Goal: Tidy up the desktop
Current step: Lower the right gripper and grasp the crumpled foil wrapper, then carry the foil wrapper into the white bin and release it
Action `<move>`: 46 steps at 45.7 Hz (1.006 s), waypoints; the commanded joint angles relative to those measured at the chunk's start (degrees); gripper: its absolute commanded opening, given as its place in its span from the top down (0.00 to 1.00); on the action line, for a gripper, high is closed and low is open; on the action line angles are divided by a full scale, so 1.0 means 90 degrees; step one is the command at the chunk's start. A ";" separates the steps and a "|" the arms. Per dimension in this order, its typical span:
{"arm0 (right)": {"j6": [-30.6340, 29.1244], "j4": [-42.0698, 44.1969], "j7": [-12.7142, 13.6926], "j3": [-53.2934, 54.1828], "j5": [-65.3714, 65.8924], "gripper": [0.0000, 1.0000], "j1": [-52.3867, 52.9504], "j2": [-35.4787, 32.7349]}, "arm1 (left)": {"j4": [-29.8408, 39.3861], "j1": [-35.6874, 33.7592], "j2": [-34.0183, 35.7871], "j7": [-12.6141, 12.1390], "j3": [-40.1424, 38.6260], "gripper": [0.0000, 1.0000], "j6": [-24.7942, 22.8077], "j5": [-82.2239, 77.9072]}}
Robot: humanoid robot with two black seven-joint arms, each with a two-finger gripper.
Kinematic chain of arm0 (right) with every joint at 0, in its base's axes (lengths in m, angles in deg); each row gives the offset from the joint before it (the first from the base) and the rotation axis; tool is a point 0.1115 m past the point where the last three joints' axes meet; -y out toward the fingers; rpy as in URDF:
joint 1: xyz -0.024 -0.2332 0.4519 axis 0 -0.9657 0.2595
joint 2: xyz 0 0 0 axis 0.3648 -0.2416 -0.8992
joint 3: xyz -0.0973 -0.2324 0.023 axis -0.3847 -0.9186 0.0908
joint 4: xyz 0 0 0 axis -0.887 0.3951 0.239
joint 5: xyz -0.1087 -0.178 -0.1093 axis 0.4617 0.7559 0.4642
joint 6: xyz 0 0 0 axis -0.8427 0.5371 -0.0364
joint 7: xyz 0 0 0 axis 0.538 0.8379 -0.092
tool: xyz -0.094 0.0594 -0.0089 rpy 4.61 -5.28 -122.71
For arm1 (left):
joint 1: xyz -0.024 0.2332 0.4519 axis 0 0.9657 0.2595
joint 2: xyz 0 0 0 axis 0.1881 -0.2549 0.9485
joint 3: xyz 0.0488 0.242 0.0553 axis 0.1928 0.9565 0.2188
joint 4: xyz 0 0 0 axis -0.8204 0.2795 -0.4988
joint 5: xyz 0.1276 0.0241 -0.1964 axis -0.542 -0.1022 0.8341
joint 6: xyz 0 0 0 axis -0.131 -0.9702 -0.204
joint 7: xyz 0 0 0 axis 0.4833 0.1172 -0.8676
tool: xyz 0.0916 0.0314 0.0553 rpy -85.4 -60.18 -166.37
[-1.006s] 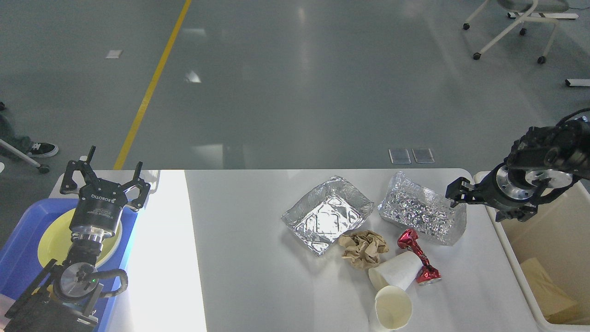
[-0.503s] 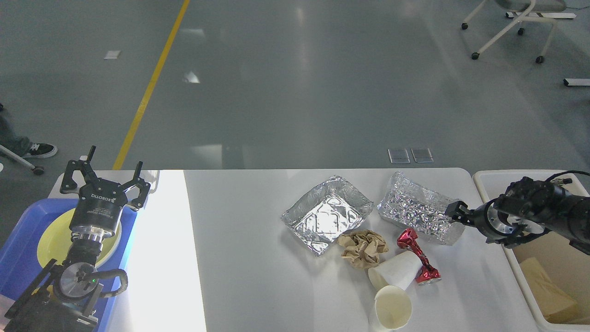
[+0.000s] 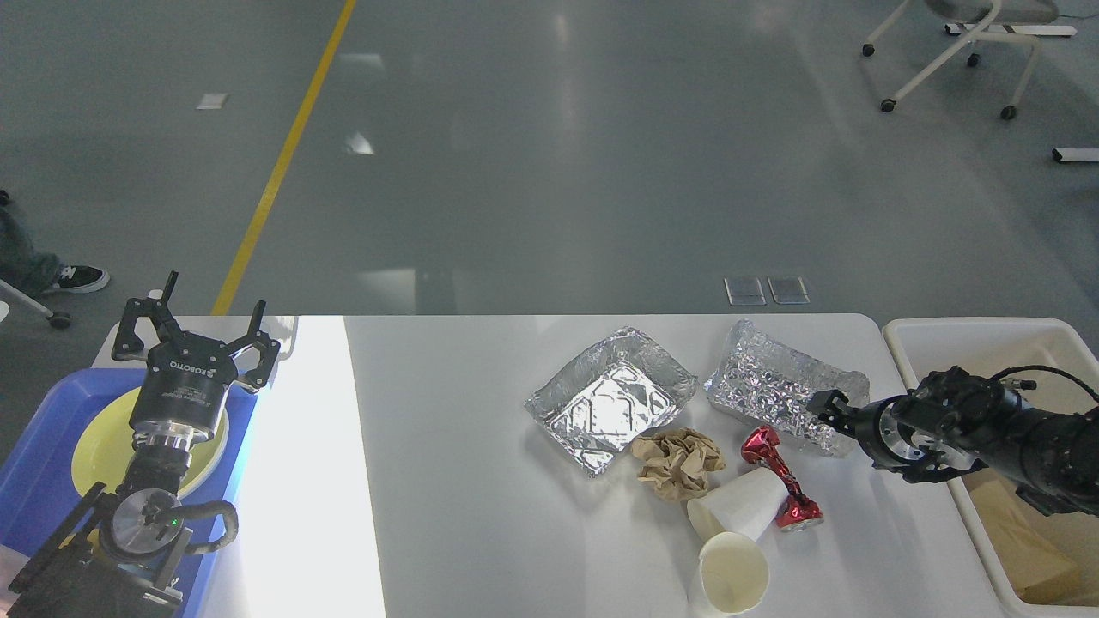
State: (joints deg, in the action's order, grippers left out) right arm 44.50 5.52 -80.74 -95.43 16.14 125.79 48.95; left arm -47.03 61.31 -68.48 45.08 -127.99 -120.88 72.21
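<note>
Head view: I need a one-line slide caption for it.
Right gripper low at a crumpled foil tray on the littered desktop; left gripper open over the blue tray.

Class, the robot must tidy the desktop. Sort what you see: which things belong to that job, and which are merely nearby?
Belongs to the job:
desktop
foil trays
crumpled paper
red wrapper
paper cups
cream bin
right gripper

Merely nearby:
chair
yellow floor line
shoe

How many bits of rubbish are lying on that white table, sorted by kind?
Foil trays: 2, one and another
Paper cups: 2, one and another
Crumpled brown paper: 1
Red foil wrapper: 1
Total: 6
</note>
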 commanded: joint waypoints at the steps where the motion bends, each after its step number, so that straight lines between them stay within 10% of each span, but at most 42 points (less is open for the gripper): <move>1: 0.0046 -0.0019 0.0002 0.0023 -0.0007 0.40 -0.0006 -0.0016 | 0.0000 0.0000 0.0000 -0.0001 -0.0004 0.03 0.0004 0.0000; 9: -0.0013 -0.0126 0.0041 0.0013 0.0081 1.00 -0.0016 -0.0006 | 0.0000 0.0000 0.0000 -0.0001 -0.0004 0.03 0.0004 0.0000; 46: -0.0071 -0.1274 0.0138 -0.0278 0.0140 1.00 0.1045 -0.0863 | 0.0000 0.0000 0.0000 -0.0010 0.0005 0.03 0.0004 0.0000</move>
State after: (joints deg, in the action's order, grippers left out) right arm 44.37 0.60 -79.95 -95.88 17.29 129.46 45.59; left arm -47.03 61.31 -68.48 45.08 -128.00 -120.86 72.21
